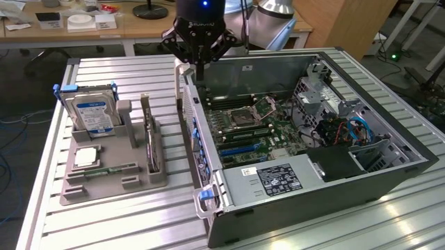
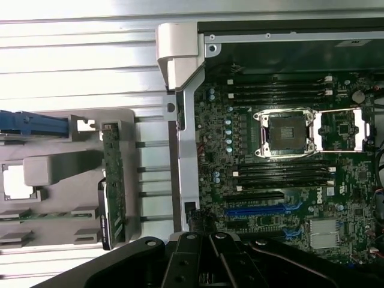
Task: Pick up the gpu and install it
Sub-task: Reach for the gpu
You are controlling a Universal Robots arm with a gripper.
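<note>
While the gpu [image 1: 149,141] stands on edge in the grey holder [image 1: 104,183] near the table [image 1: 125,224] edge on the exterior view's left, nothing is picked up or installed yet. Gripper [image 1: 200,72] is closed and empty, above the open PC case [image 1: 313,208] wall nearest the holder.

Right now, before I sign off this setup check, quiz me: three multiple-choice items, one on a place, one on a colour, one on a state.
1. Where is the gpu? A) standing on edge in the grey holder B) hanging in the air C) already installed
2. What colour is the hard drive label? A) red B) blue and white C) yellow
3. How is the pincer? A) wide open B) shut on something C) shut, empty

Answers: 1 A, the card stands upright in the holder's slot; 2 B, the label facing the exterior view shows it; 3 C, it is closed with nothing in it.
</note>
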